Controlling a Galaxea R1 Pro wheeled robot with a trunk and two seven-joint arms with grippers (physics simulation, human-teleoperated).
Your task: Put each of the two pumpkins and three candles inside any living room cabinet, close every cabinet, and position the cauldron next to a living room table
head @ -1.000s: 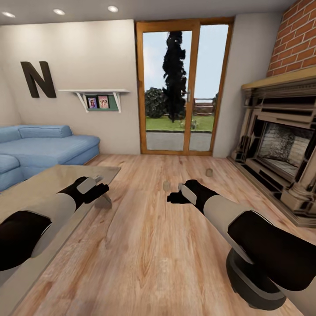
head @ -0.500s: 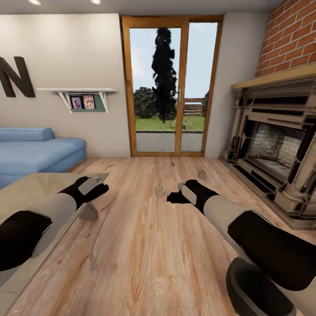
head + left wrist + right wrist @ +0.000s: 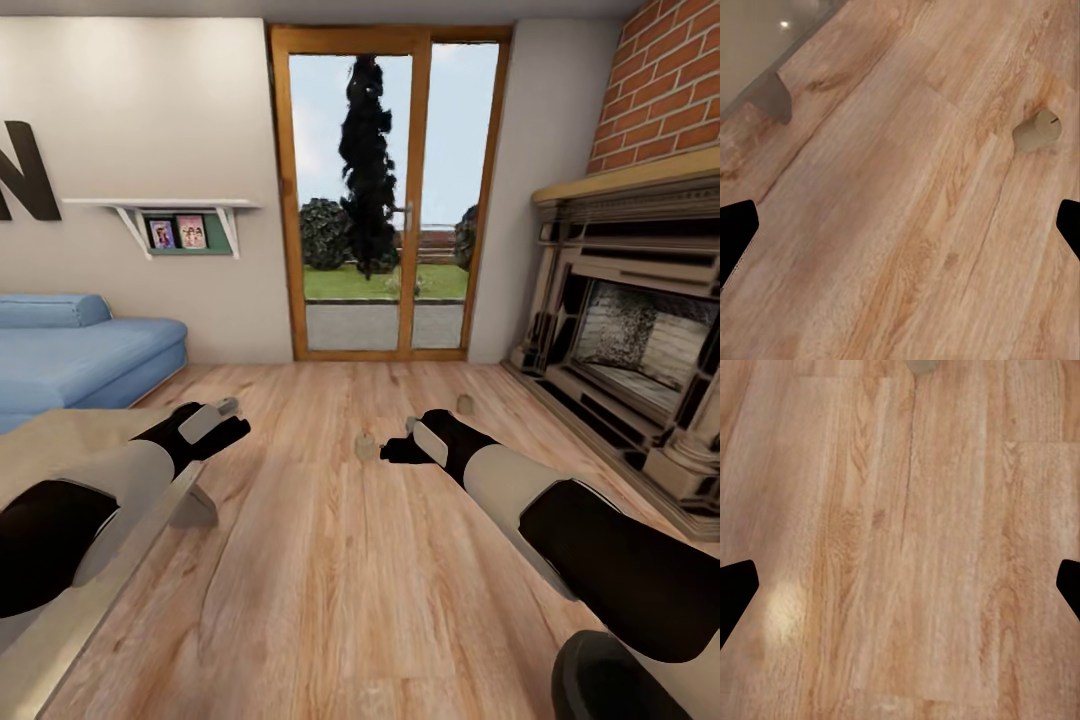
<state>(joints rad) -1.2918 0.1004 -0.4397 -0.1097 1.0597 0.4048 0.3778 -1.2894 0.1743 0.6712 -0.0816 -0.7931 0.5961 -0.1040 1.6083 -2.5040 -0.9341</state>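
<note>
Both grippers held wide open and empty above the wooden floor (image 3: 340, 600).
Two candles (image 3: 366, 446) (image 3: 465, 403) were seen standing ahead of the right gripper (image 3: 400, 450); the table (image 3: 60, 450) lay to the left of the left gripper (image 3: 225, 420).

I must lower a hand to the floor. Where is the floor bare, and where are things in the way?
Bare boards lie between the coffee table and the fireplace, below both arms. Ahead it is busier: one candle stands by the right gripper, another nearer the glass door.
</note>
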